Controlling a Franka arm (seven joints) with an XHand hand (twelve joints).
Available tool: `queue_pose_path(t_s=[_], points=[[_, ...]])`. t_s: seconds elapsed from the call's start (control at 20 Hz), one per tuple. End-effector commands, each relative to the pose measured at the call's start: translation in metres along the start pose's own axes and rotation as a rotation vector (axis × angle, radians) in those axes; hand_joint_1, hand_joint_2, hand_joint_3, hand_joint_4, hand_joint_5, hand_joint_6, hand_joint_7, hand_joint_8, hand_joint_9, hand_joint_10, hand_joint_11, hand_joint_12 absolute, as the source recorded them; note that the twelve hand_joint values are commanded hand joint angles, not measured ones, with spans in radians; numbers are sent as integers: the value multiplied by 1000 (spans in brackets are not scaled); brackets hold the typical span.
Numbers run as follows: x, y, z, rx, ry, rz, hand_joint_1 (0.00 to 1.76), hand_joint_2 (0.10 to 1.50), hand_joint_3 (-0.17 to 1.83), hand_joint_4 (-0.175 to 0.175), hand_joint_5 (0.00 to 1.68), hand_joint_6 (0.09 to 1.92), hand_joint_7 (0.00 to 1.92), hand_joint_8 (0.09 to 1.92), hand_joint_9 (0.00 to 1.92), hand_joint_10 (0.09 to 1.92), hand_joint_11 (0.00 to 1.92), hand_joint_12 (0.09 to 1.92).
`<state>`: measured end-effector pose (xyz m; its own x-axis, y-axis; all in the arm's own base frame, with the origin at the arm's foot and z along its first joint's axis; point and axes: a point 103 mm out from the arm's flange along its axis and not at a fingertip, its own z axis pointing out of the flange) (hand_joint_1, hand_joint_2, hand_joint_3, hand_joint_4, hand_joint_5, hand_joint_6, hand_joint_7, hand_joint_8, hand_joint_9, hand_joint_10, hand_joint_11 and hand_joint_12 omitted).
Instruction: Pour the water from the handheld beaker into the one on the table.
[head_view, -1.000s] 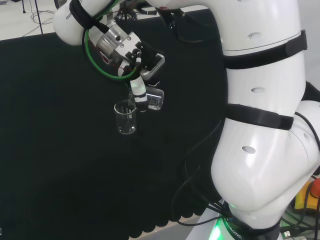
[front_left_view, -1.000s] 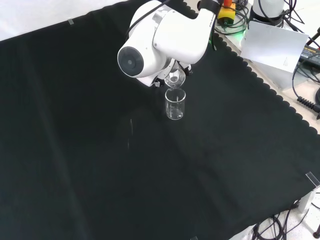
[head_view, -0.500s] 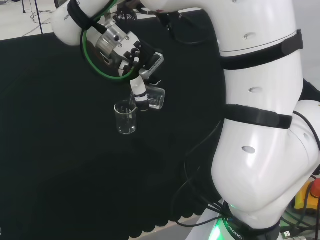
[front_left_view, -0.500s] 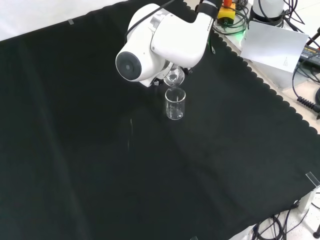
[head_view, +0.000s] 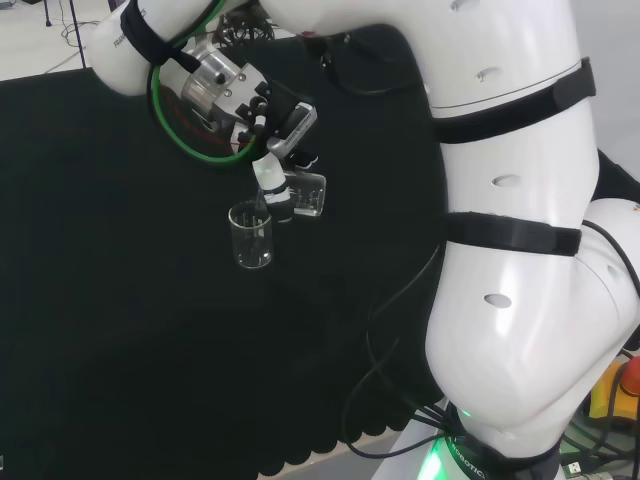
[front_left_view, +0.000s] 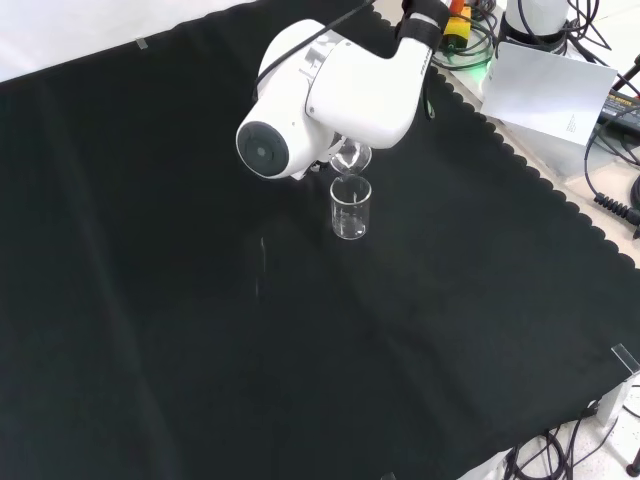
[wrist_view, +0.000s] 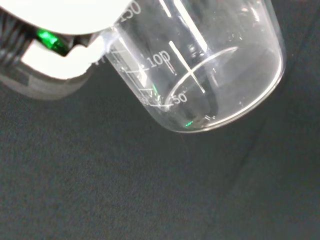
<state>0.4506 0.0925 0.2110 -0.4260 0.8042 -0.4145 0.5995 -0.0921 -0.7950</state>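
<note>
Head view, left to right: an upright beaker (head_view: 250, 236) stands on the black cloth (head_view: 120, 300); just right of and above it, the hand (head_view: 272, 178) has its fingers curled round a tilted beaker (head_view: 306, 195), whose mouth leans toward the standing one's rim. Front view: the tilted beaker (front_left_view: 350, 157) sits directly above the standing beaker (front_left_view: 350, 208). Wrist view: held beaker (wrist_view: 200, 65) close.
</note>
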Motion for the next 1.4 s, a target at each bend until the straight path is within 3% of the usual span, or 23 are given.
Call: queue_pose_path(t_s=[0.05, 0.8, 1.4], points=[[4, -1, -2, 40, -20, 21, 1317, 504, 962, -175, 1224, 877, 1283, 853, 1538, 813, 1317, 912], [10, -2, -9, 59, -23, 21, 1317, 504, 963, -175, 1223, 879, 1282, 855, 1539, 813, 1318, 913], [10, -3, -8, 92, -57, 48, 1316, 505, 963, -175, 1221, 884, 1280, 860, 1541, 814, 1319, 916]])
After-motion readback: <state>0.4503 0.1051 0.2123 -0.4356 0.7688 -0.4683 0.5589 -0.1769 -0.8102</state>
